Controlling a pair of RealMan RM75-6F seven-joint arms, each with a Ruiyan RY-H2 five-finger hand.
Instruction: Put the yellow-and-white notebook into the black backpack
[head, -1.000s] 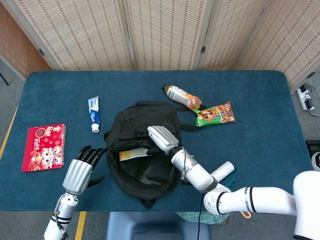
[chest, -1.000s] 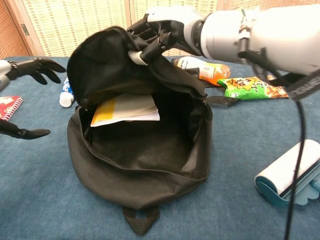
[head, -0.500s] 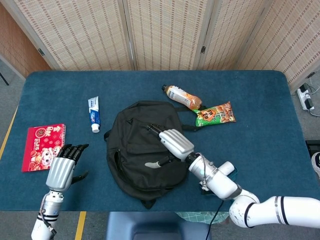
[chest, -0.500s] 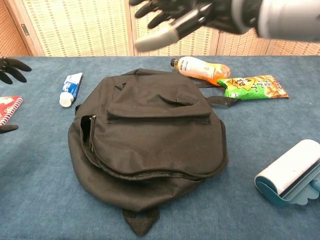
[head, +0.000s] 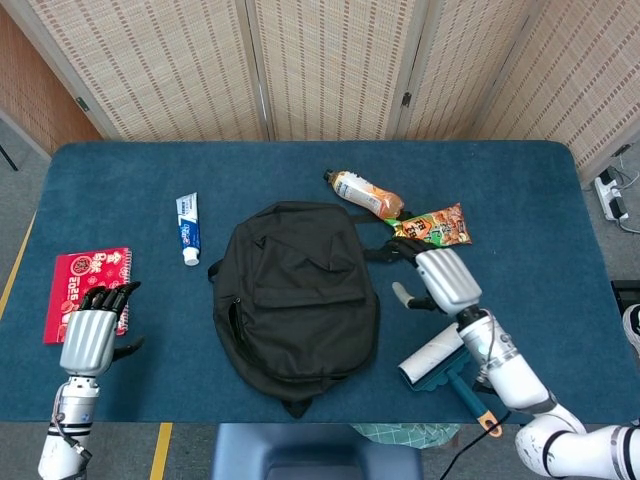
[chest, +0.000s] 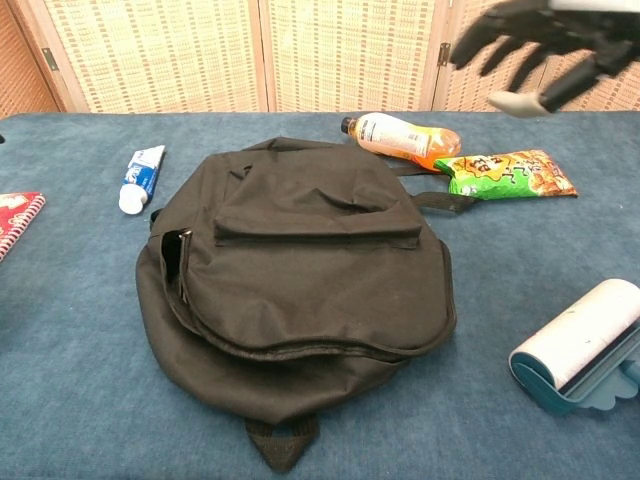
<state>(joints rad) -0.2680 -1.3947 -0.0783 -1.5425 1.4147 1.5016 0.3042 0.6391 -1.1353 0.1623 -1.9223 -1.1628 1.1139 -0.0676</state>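
Black backpack (head: 293, 295) lies flat on table (head: 520, 200), flap down. Right hand (head: 440, 281) beside it, fingers spread, empty. Left hand (head: 90, 335) open, empty, near red notebook (head: 80, 290).

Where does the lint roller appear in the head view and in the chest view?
Head view: the lint roller lies lower right, just right of the backpack, below the right hand.
Chest view: the lint roller is at the right edge, right of the backpack.
Shared landmark: the snack bag beside the bottle.
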